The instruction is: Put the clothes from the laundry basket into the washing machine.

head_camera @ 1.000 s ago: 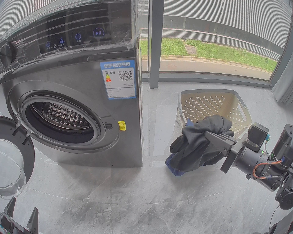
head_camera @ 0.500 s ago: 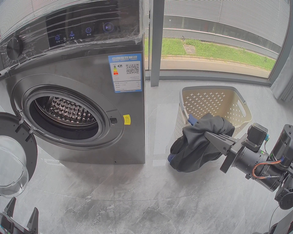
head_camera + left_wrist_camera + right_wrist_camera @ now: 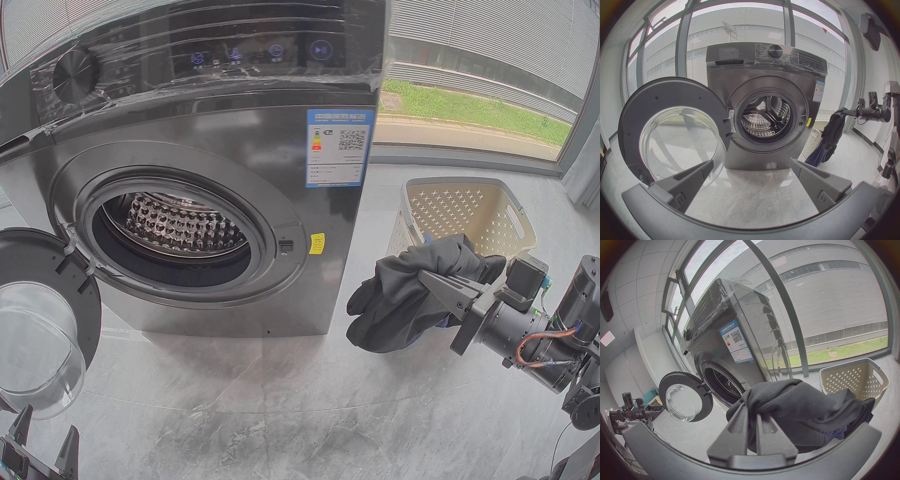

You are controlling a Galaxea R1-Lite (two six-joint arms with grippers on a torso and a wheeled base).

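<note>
- Grey-black clothes hang bunched from the right gripper. Its jaws are pinched narrow on a fold at the top of the bundle, and a bit of blue cloth dangles beneath the dark fabric.
- That bundle hangs in front of the laundry basket, off the right front corner of the washing machine. It trails low towards the floor. I cannot tell whether the lowest end touches it.
- Gripping one high fold lets the rest drape freely, probably so the whole lot travels as a single load.
- The cream basket stands on the floor beside the machine, by the window. The bundle hides part of its bottom.
- The round door is swung fully aside to the left, leaving the drum opening unobstructed for the load.
- The left gripper sits low near that open door. Its jaws are wide and hold nothing, seemingly parked out of the carrying path.
- The step in hand looks like the carry. The clothes must cross to the drum mouth and go in deep, or trailing ends may snag on the rim.
</note>
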